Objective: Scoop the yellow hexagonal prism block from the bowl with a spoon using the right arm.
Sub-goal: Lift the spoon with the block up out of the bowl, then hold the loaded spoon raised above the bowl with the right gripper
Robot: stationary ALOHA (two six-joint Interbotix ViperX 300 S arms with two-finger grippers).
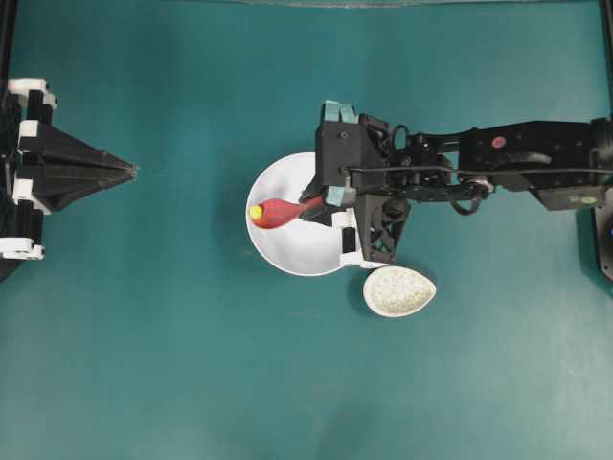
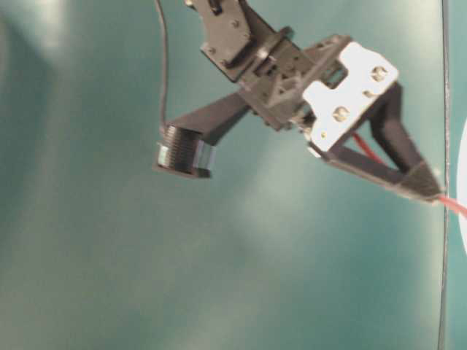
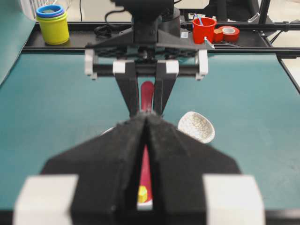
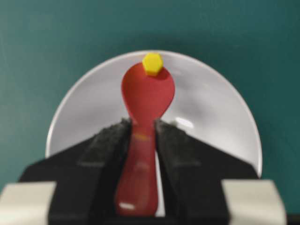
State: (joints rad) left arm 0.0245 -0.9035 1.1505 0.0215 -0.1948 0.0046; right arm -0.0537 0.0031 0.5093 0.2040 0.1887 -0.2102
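The teal table (image 1: pixel 172 364) fills the overhead view, and everything else sits on or above it. The right arm (image 1: pixel 517 158) reaches in from the right edge of that view, stretched level toward the middle. The left gripper (image 1: pixel 132 172) rests at the far left edge, well apart from the dishes, its two dark fingers (image 3: pixel 126 154) pressed together to a point with nothing between them.

The bowl (image 1: pixel 287 251) sits near the table's centre, partly covered on its right side by the right arm's wrist. Just beside its lower right rim lies a small speckled beige dish (image 1: pixel 398 290), close to the bowl; whether the two touch cannot be told.

The right gripper (image 4: pixel 142 136) is clamped on the handle of the spoon (image 4: pixel 146 101), one padded finger (image 4: pixel 105 140) on each side of the handle. The spoon's scoop extends out over the bowl toward its left rim as the overhead view shows it. Whether the scoop touches the bowl's floor cannot be told.

The yellow hexagonal prism block (image 4: pixel 153 63) sits at the very tip of the spoon's scoop, at the scoop's far edge, near the bowl's rim. Whether it rests inside the scoop or only against its tip cannot be told.
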